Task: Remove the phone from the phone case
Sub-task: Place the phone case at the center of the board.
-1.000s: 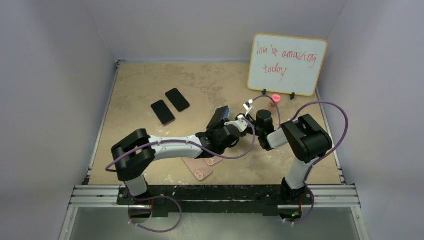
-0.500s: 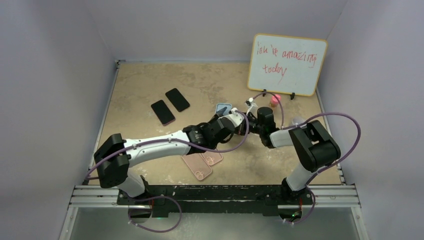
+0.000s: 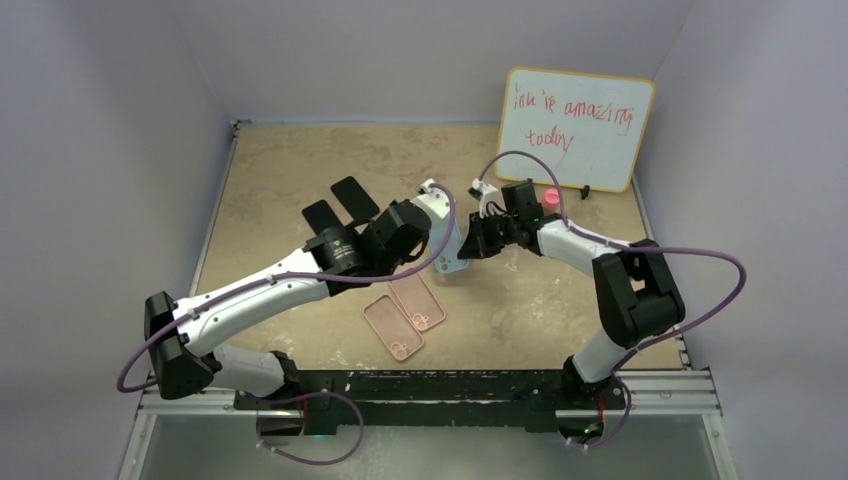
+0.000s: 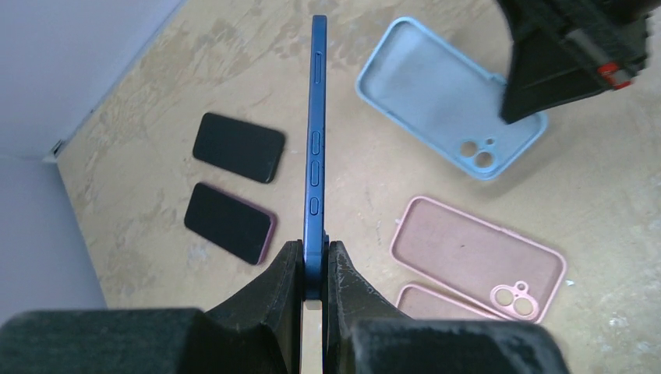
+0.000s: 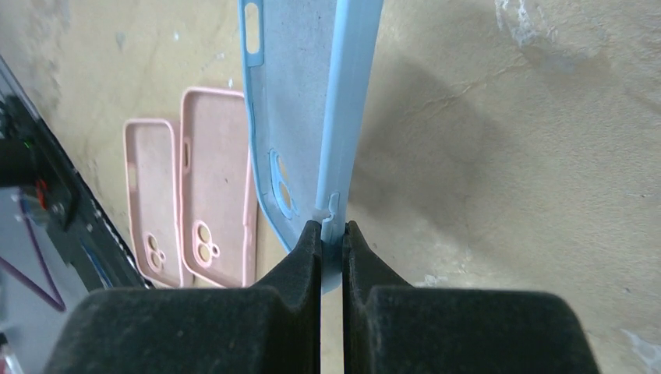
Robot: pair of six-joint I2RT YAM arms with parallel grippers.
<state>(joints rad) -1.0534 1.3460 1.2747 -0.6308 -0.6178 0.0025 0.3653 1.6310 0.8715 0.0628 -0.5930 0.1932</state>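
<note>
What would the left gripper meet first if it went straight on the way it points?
Probably bare table. The left gripper holds the blue phone edge-on, so the phone's tip would land first, between the black phones and the blue case. Neither looks in line, though depth is unclear.

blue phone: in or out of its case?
Out. Left hand pinches the bare blue phone; right hand holds the empty light-blue case apart from it.
</note>
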